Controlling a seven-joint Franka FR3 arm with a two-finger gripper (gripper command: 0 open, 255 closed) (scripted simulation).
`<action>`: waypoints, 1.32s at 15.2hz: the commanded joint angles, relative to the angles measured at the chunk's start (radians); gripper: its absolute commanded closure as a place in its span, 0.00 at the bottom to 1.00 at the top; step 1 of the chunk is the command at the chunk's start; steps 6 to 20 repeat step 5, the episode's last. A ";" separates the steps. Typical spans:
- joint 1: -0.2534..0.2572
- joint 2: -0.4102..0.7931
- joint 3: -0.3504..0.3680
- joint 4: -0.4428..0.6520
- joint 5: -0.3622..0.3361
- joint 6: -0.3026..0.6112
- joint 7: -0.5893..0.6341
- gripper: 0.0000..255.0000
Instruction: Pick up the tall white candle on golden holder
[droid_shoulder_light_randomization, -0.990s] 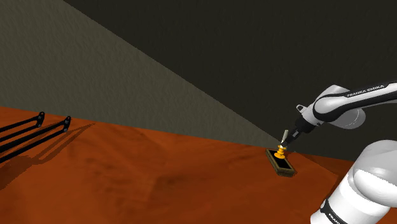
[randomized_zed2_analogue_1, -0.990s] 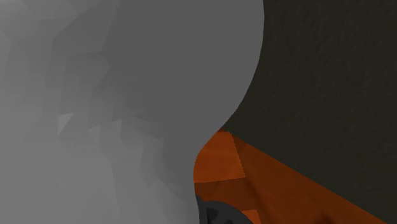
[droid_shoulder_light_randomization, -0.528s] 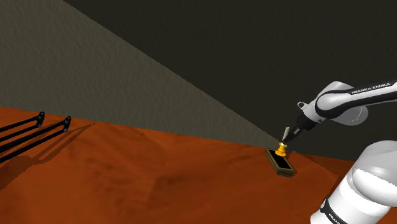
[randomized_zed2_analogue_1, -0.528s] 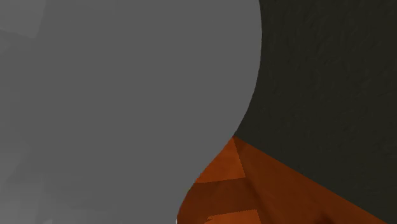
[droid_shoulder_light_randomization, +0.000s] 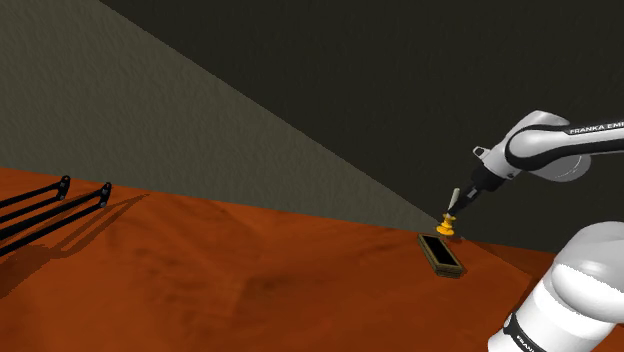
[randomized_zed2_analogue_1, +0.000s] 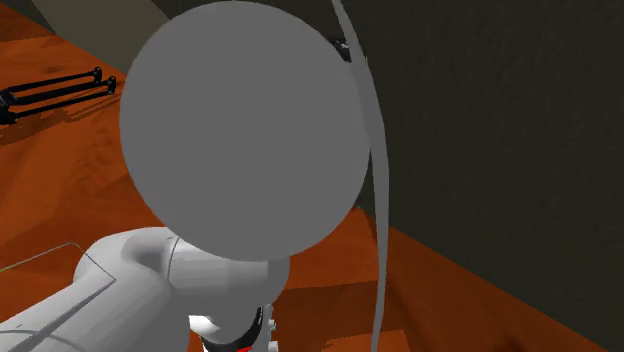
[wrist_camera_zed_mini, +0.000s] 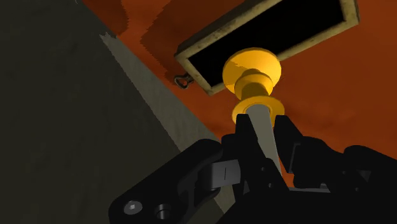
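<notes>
Candle (wrist_camera_zed_mini: 266, 129) pinched in the gripper (wrist_camera_zed_mini: 263, 135), close to the wall's foot.
From the shoulder view's right the white arm (droid_shoulder_light_randomization: 548, 149) reaches out, hand slanting down over the orange-brown surface (droid_shoulder_light_randomization: 250, 270). A black, pale-rimmed frame (droid_shoulder_light_randomization: 441, 253) lies flat there. The fingers (wrist_camera_zed_mini: 245, 137) stand narrow, clasping the white stem. The golden holder (wrist_camera_zed_mini: 252, 71) is over the frame's far end; whether they touch is unclear.
</notes>
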 joint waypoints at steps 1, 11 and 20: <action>-0.005 -0.024 0.019 0.013 0.005 -0.037 0.010 1.00; -0.007 -0.045 0.037 0.031 0.012 -0.075 0.019 1.00; -0.007 -0.045 0.037 0.031 0.012 -0.075 0.019 1.00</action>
